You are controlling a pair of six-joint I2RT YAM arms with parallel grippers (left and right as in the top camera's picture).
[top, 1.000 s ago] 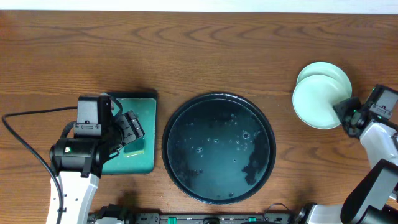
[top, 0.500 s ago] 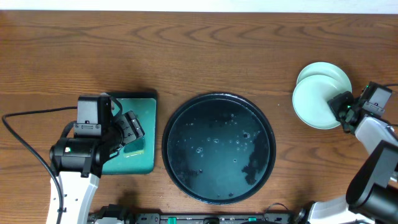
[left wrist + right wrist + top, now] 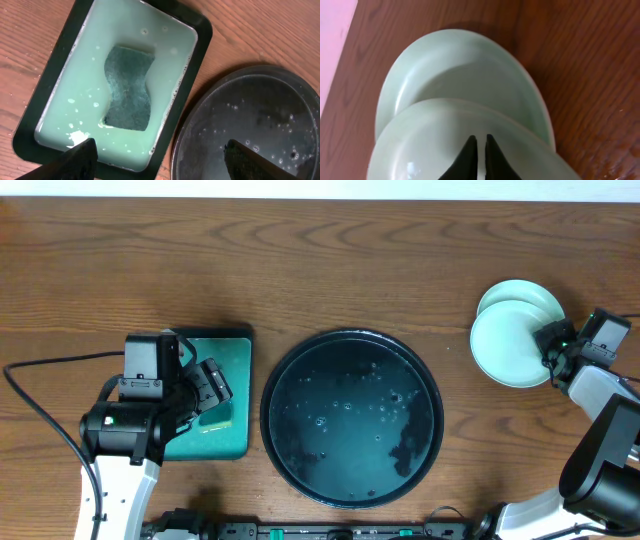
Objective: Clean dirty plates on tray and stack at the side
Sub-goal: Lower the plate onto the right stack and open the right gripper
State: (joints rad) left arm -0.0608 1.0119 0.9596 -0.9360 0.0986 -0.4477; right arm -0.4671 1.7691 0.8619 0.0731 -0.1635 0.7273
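step: last stacking, judged; tray (image 3: 340, 455) holds only water | plates (image 3: 512, 345) stacked off-centre, well right of tray, two visible | right gripper (image 3: 480, 138) jaws together, tips on top plate's edge, grip unclear | left gripper (image 3: 210, 385) jaws wide, empty, over sponge (image 3: 127, 87) left of tray | next: nudge stack square, then lift clear

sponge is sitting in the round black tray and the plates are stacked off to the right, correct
Not quite. The sponge sits in the teal rectangular tray, in pale liquid, beside the round black tray, as the left wrist view shows. The plates are indeed stacked off to the right.
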